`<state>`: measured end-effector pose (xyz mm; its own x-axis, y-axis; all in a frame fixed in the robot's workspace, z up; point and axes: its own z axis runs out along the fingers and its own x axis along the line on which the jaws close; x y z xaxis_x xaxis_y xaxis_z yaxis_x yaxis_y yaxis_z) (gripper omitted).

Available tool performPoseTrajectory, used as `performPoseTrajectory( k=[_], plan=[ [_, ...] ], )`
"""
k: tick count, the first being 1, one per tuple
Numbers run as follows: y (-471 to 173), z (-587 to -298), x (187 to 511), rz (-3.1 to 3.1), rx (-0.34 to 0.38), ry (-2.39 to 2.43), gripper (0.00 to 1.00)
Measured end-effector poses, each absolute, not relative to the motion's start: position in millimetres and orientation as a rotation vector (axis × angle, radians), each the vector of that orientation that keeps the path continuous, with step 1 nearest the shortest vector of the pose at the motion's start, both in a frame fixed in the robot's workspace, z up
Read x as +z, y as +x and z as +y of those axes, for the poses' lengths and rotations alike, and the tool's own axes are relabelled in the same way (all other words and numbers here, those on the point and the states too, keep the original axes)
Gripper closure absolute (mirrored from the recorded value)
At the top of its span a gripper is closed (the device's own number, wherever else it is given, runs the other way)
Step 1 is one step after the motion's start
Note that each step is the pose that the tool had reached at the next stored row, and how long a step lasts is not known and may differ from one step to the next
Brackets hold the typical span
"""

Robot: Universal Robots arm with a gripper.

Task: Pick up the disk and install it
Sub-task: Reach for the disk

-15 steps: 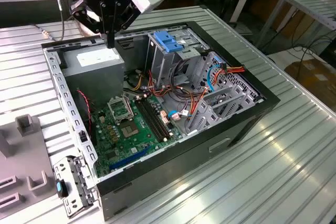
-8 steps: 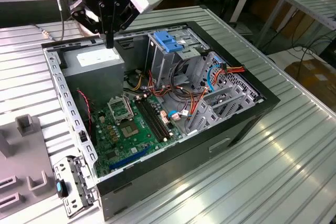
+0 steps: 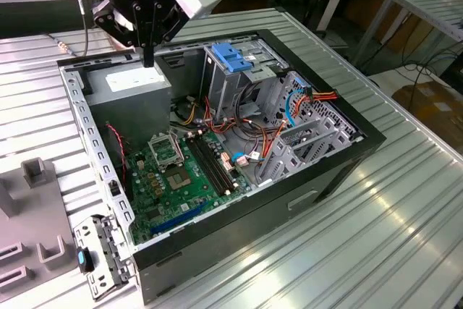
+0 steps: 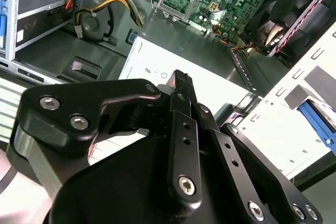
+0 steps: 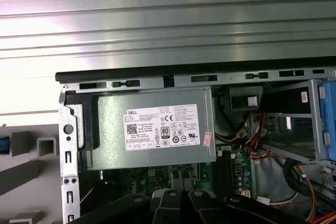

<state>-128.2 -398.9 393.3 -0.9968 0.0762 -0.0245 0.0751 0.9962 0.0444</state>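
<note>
Hovering where, the tool [image 3: 148, 61]?
Over the power supply [image 3: 137, 88], in the far corner of the open case [image 3: 340, 171] toward the exterior view's left. Its fingers [image 4: 181, 93] are pressed together with nothing between them, tips pointing down at the supply's white label.
And the disk [image 4: 317, 124]?
Outside the case. In the second wrist view its blue rail shows beyond the case's rear wall, beside a post of the grey holder [image 3: 32, 171] on the counter [image 3: 405, 229]. Apart from the tool.
The drive cage [image 3: 224, 95]?
Upright at the case's far edge, a blue bracket [image 3: 231, 56] fixed on top, cables bunched beside it, and the motherboard [image 3: 181, 179] lying flat on the case floor
</note>
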Motion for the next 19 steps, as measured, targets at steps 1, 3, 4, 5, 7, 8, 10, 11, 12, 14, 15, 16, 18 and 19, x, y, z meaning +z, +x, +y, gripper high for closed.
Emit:
performPoseTrajectory(
  k=[1,3,4,5,7,8,10,11,12,14,15,16,18,19],
  plan=[
    [-128.5,-398.9,393.3,3.113,0.068,0.118,0.89],
    [-129.0,-398.9,393.3,3.113,0.068,0.118,0.89],
    [-129.3,-398.9,393.3,3.112,0.068,0.118,0.89],
    [-129.7,-398.9,393.3,3.112,0.068,0.118,0.89],
    [-130.3,-398.9,393.3,3.112,0.068,0.118,0.89],
    [-130.7,-398.9,393.3,3.113,0.068,0.118,0.89],
    [-131.6,-398.9,393.3,3.112,0.068,0.118,0.89],
    [-132.0,-398.9,393.3,3.112,0.068,0.118,0.89],
    [-132.4,-398.9,393.3,3.113,0.068,0.118,0.89],
    [-133.0,-398.9,393.3,3.113,0.068,0.118,0.89],
    [-133.2,-398.9,393.3,3.112,0.068,0.118,0.89],
    [-133.4,-398.9,393.3,3.113,0.068,0.118,0.89],
    [-134.0,-398.9,393.3,3.112,0.068,0.118,0.89],
    [-134.3,-398.9,393.3,3.112,0.068,0.118,0.89]
  ],
)
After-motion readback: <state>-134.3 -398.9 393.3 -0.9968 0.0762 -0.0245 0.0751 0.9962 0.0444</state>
